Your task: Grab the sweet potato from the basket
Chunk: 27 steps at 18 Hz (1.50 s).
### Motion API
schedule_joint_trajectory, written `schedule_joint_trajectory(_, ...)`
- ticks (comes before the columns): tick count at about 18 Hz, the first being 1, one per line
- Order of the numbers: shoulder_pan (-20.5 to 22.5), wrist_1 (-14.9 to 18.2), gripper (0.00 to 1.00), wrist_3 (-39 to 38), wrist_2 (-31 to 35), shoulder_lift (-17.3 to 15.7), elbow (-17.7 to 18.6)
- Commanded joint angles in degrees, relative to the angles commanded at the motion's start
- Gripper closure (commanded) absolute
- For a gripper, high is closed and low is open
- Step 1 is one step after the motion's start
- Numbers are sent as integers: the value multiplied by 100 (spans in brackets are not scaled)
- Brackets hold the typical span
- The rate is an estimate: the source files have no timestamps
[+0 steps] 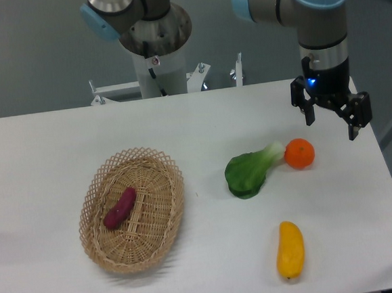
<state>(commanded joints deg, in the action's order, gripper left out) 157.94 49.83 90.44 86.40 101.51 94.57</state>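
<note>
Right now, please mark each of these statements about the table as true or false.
1. The sweet potato lies inside the basket. True.
2. The jaws of the gripper are shut on the sweet potato. False: they stand open and hold nothing, at the far right of the table.
3. The orange is in the basket. False: it lies on the table beside the green vegetable.
4. The yellow fruit lies on the table outside the basket. True.
</note>
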Motion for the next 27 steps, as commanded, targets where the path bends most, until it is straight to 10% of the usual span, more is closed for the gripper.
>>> schedule_joint_trajectory(13,-53,9,0,-192,-62,18,290)
schedule_joint_trajectory(27,-1502,-17,0,-3821,-62,404,360)
